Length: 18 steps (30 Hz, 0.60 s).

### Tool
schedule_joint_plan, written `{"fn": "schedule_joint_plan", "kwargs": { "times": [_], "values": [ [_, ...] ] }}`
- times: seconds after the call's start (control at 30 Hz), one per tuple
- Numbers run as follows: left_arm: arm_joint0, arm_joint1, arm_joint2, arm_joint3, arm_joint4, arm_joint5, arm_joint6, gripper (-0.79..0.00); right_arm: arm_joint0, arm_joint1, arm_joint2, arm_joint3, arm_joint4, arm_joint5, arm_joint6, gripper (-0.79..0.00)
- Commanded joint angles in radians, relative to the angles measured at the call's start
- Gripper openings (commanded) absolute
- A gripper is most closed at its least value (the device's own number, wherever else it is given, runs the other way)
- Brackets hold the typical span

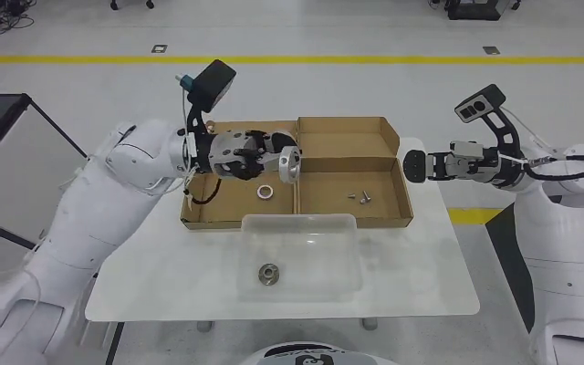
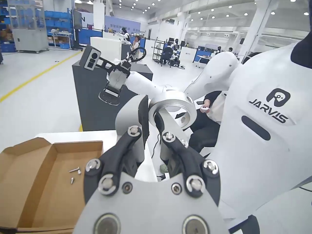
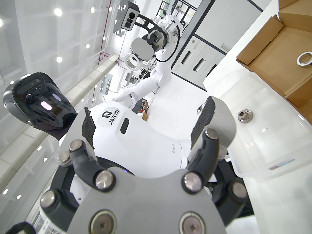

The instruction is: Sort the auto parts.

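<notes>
Top view: three screws, right of centre in the cardboard box, too small to tell their type | left gripper and held ring, centre-left, cover part of the box floor | right wrist view: loose ring clipped by the frame edge | left wrist view: box clipped by the frame edges.

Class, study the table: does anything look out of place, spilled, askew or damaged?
Nothing stands out. The small ring lies flat in the cardboard box, the three screws sit together in another compartment, and the flanged part rests in the clear bin. The left gripper holds the large ring above the box.
</notes>
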Motion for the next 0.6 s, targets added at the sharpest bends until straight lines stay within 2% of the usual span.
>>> {"fn": "schedule_joint_plan", "kwargs": {
  "times": [0.0,0.3,0.4,0.57],
  "values": [
    [0.0,0.0,0.0,0.0,0.0,0.0,0.0,-0.785,0.0,0.0,0.0,0.0,0.0,0.0,0.0,0.0],
    [0.0,0.0,0.0,0.0,0.0,0.0,0.0,-0.785,0.0,0.0,0.0,0.0,0.0,0.0,0.0,0.0],
    [0.02,-0.004,-0.011,-0.019,-0.027,0.005,0.06,-0.785,0.0,0.0,0.0,0.0,0.0,0.0,0.0,0.0],
    [0.043,-0.019,-0.019,-0.024,-0.139,-0.056,0.16,-0.785,0.0,0.0,0.0,0.0,0.0,0.0,0.0,0.0]
  ]
}}
